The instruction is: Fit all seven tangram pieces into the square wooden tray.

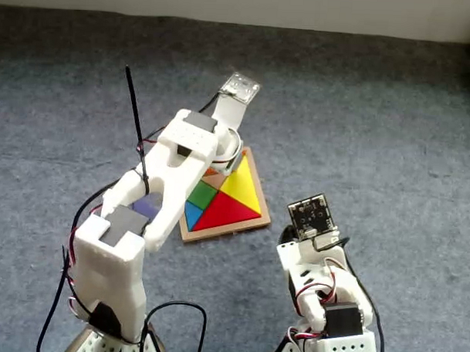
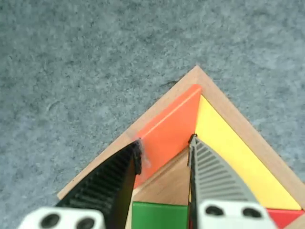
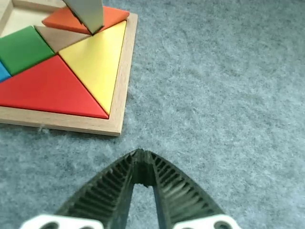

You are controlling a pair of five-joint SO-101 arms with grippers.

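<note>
– Grey fuzzy cloth covers your desk [image 1: 392,112]. What is blocked?

– Your left arm [image 1: 173,181] lies across the square wooden tray [image 1: 231,230] in the high view and hides its far-left part. A purple patch [image 1: 147,206] shows through a gap in the arm. You cannot tell from here whether it sits in the tray or beside it.

– Which way does the tray point?

– It lies flat, turned a little askew to the desk's far edge. The red triangle [image 1: 226,210] has its long side along the near rim. The yellow triangle [image 1: 248,188] has its long side along the right rim, and their tips meet mid-tray. The orange piece [image 2: 167,124] runs lengthwise along the far rim into the far-right corner. A green square [image 1: 202,196] and a half-covered blue piece [image 1: 192,215] lie further left. Bare wood [image 2: 167,183] shows between green and orange.

– And the grippers?

– Your left gripper [image 2: 164,145] is released, with its jaws spread across the orange piece, which lies flat. The black tip is at the piece's rim edge and the pale tip is at the seam with yellow. Your right gripper [image 3: 139,155] is clenched on nothing, above the desk near the tray's near-right corner.
</note>
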